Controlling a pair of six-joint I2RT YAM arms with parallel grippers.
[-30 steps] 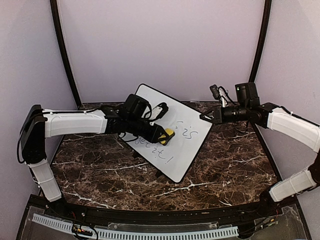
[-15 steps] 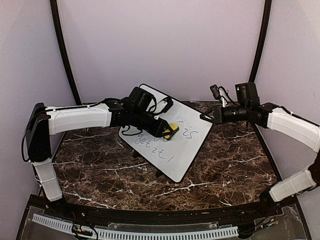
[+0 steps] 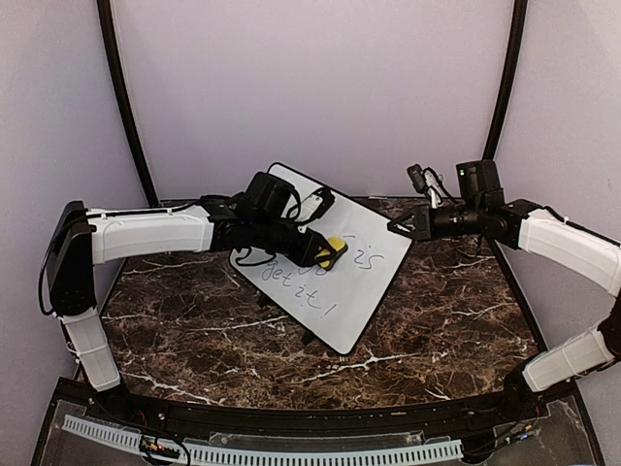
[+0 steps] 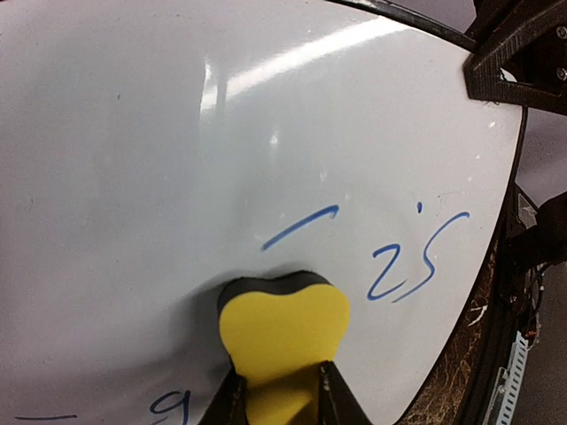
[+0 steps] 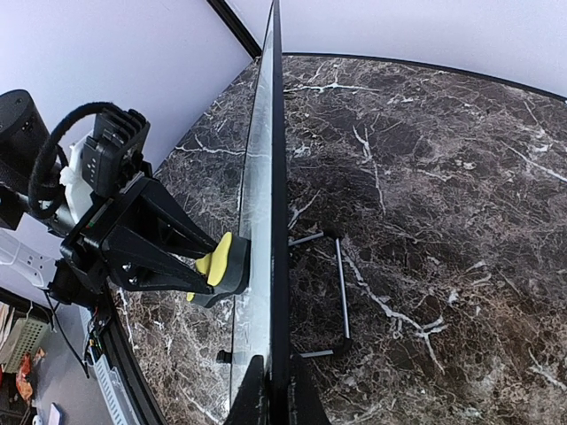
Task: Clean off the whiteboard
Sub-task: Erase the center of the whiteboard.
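Observation:
The whiteboard (image 3: 364, 282) stands tilted on the dark marble table, white with a thin black frame and blue handwriting on its lower and right parts; it also shows in the left wrist view (image 4: 177, 133) and edge-on in the right wrist view (image 5: 264, 204). My left gripper (image 3: 325, 254) is shut on a yellow eraser (image 4: 282, 332) and presses its dark felt face against the board, just left of the blue "is". The eraser also shows in the right wrist view (image 5: 218, 258). My right gripper (image 3: 398, 230) is shut on the board's right edge and steadies it.
The board's black wire stand (image 5: 341, 297) rests on the marble behind it. Black curved poles (image 3: 121, 107) rise at the back left and right against the lilac walls. A perforated white strip (image 3: 262, 451) runs along the near table edge.
My left gripper slid the eraser a little up and right on the board, still just left of the "is". The right arm has stayed put.

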